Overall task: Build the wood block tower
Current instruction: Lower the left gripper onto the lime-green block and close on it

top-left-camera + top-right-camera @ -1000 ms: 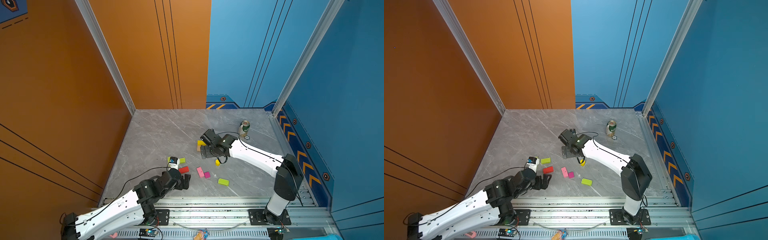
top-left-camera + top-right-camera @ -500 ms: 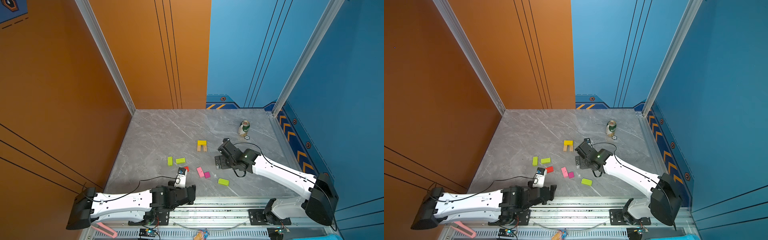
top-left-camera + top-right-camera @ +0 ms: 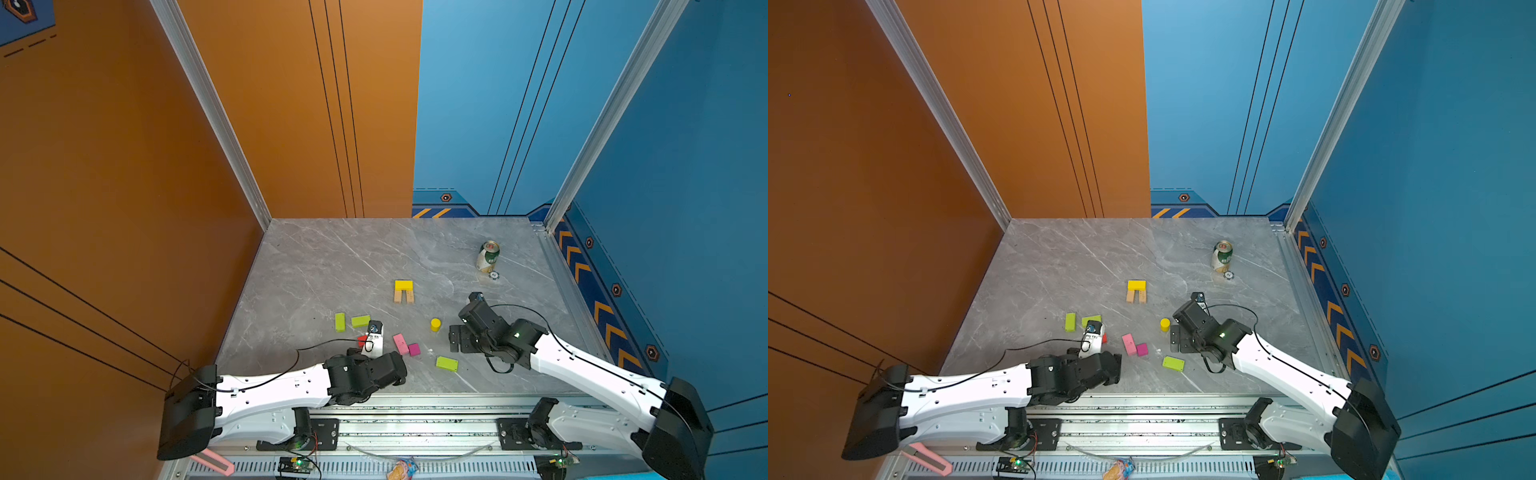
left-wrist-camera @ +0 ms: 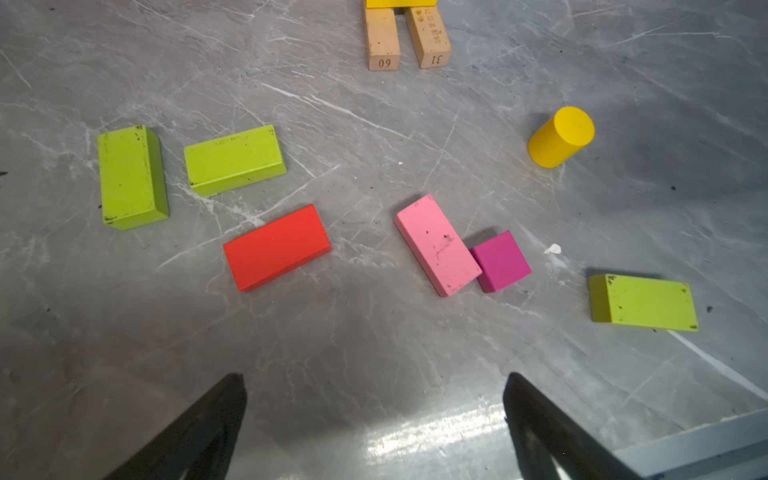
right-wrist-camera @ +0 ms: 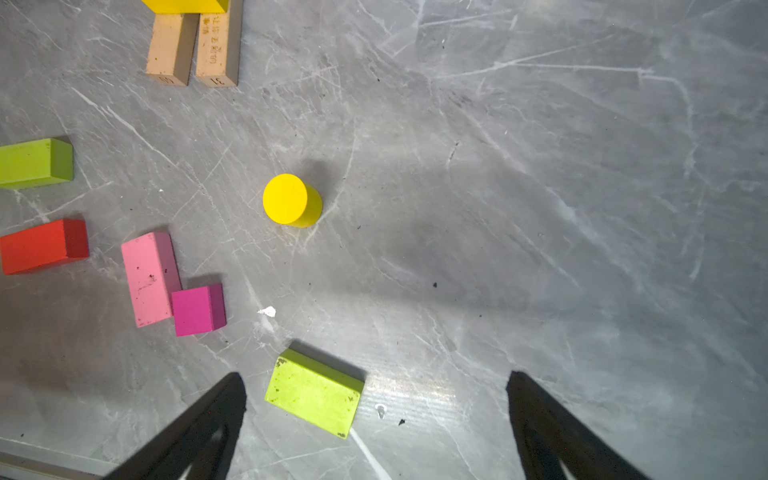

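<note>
left gripper gapes wide, empty, red block and pink block lying ahead. right gripper spread wide, empty, lime-green block by its fingertip, yellow cylinder beyond; tan bars under a yellow block farthest.

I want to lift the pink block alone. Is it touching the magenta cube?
Touching. In the left wrist view the magenta cube sits against the long edge of the pink block, with no gap visible between them.

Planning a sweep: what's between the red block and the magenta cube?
The pink block, touching the magenta cube, apart from the red block; left wrist view shows it.
</note>
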{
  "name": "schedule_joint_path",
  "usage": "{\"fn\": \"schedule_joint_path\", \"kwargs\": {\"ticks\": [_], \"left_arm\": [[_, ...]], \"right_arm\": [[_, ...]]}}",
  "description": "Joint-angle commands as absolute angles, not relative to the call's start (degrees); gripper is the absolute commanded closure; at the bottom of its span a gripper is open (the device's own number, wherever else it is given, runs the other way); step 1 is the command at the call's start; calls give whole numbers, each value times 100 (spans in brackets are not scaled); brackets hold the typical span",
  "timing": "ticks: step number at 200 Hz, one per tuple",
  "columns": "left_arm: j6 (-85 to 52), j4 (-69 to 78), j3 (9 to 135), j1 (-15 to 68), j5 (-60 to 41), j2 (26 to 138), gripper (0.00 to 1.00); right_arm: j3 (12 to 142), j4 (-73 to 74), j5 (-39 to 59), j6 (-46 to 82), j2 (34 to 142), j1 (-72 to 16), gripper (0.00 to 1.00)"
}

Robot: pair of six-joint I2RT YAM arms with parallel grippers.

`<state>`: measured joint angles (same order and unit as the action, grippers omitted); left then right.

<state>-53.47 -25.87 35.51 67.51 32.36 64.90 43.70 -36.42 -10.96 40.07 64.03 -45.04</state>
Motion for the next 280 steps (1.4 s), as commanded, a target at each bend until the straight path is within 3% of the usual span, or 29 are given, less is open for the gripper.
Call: {"fn": "schedule_joint_path", "kwargs": {"ticks": [1, 31, 109, 203, 280], "left_arm": [[-4639, -1972, 3453, 6190, 2609, 6576, 2], [-4260, -1684, 3472, 5632, 2168, 6808, 2], [-3900, -2414, 4196, 4565, 2291, 7580, 2], [-4144, -2033, 4363, 4056, 2143, 8236, 2], [-4162, -1934, 4729, 3843, 2148, 8881, 0]], "right_arm": [[4254, -3795, -1260, 4396, 6172, -4482, 1], [4201, -3984, -1278, 4582, 6082, -4489, 2], [4665, -3993, -1216, 4523, 6461, -4590, 0], [5255, -3868, -908, 4012, 6533, -5060, 0], [5300, -3868, -840, 3749, 6345, -4867, 0]]}}
